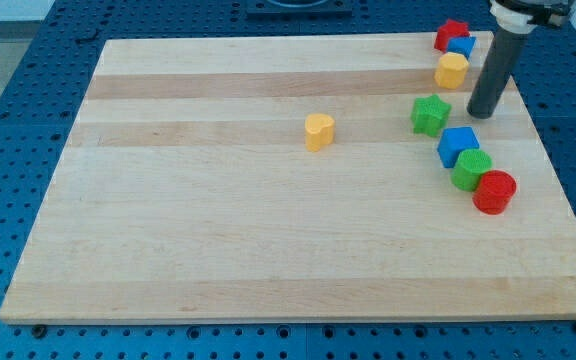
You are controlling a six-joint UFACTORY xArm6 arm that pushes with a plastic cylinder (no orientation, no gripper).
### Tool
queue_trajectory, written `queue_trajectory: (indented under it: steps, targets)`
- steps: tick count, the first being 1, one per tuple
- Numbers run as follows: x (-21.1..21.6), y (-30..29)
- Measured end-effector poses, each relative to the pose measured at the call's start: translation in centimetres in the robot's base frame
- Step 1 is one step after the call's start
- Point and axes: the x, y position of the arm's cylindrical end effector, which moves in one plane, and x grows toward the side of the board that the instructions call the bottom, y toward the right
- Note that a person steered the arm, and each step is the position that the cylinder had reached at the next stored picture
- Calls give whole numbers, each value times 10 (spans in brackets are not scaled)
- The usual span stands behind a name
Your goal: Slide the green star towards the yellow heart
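The green star (430, 114) lies on the wooden board (218, 240) at the upper right. The yellow heart (318, 131) lies near the board's middle, to the left of the star and slightly lower. My tip (483, 113) is at the lower end of the dark rod, just right of the green star with a small gap between them.
A red star-like block (451, 34), a small blue block (461, 46) and a yellow block (451, 70) cluster at the top right. A blue cube (457, 145), a green round block (471, 169) and a red cylinder (494, 191) line up below the star.
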Motion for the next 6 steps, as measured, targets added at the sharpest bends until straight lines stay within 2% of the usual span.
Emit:
queue_trajectory:
  steps: [4,5,6]
  targets:
    - [11,-135]
    - [11,-124]
    - [11,-85]
